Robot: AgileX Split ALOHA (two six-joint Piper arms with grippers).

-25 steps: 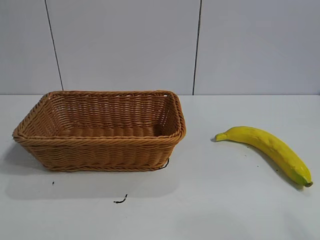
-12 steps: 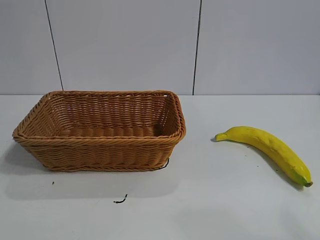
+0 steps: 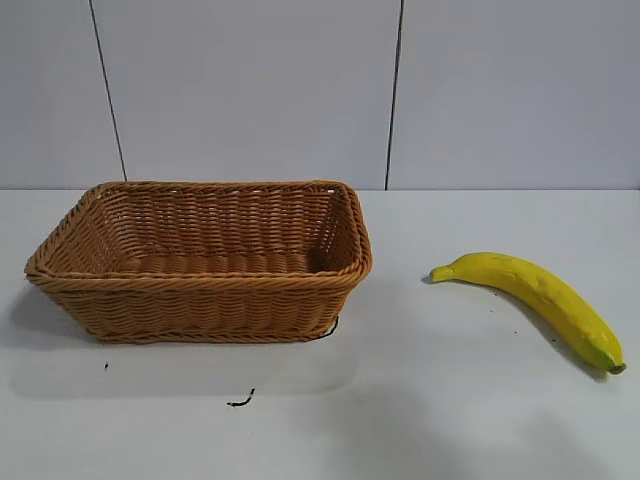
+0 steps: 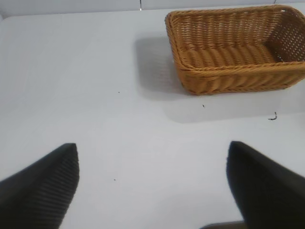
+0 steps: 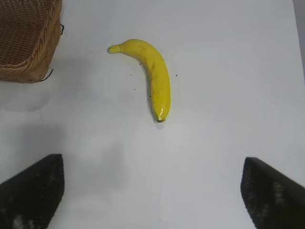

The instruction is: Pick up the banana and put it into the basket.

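Note:
A long yellow banana (image 3: 540, 297) with a greenish end lies on the white table at the right. The tan woven basket (image 3: 200, 283) stands at the left and holds nothing. No arm shows in the exterior view. In the right wrist view the banana (image 5: 152, 76) lies ahead of my right gripper (image 5: 152, 164), which is open and empty above bare table; the basket's corner (image 5: 26, 38) shows beyond. In the left wrist view my left gripper (image 4: 152, 152) is open and empty, with the basket (image 4: 238, 76) farther off.
A small dark scrap (image 3: 240, 401) lies on the table in front of the basket. A pale panelled wall (image 3: 250, 90) stands behind the table. A soft shadow lies on the table between basket and banana, near the front edge.
The basket and banana have not moved. A faint shadow has spread over the table's front middle.

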